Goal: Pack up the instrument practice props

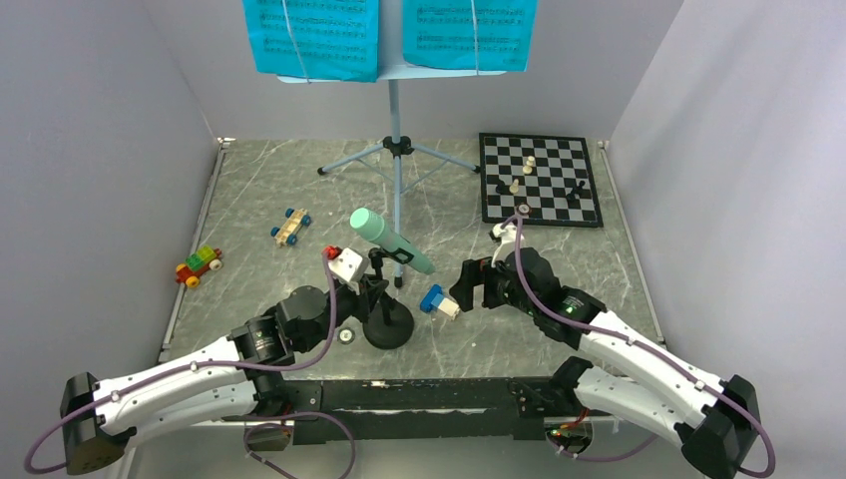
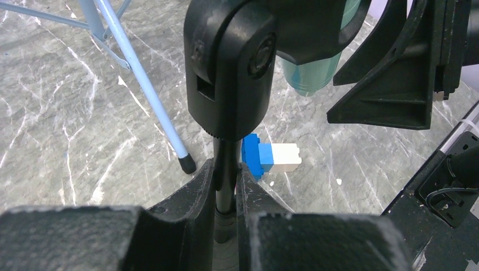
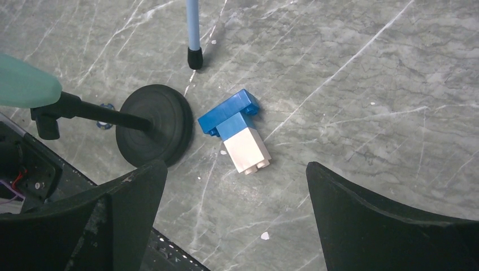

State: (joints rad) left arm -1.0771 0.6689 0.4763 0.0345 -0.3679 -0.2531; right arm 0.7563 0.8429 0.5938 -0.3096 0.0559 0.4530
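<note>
Mic stand [image 2: 229, 73] in L end effector [image 2: 225, 170]

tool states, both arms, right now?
Left tool: closed on the mic stand, gripping its post.
Right tool: open, holding nothing.

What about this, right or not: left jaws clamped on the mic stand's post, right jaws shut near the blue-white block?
Not quite: the right jaws stand wide open near the blue-white block, as the right wrist view shows. The left jaws are clamped on the post of the mic stand.
</note>
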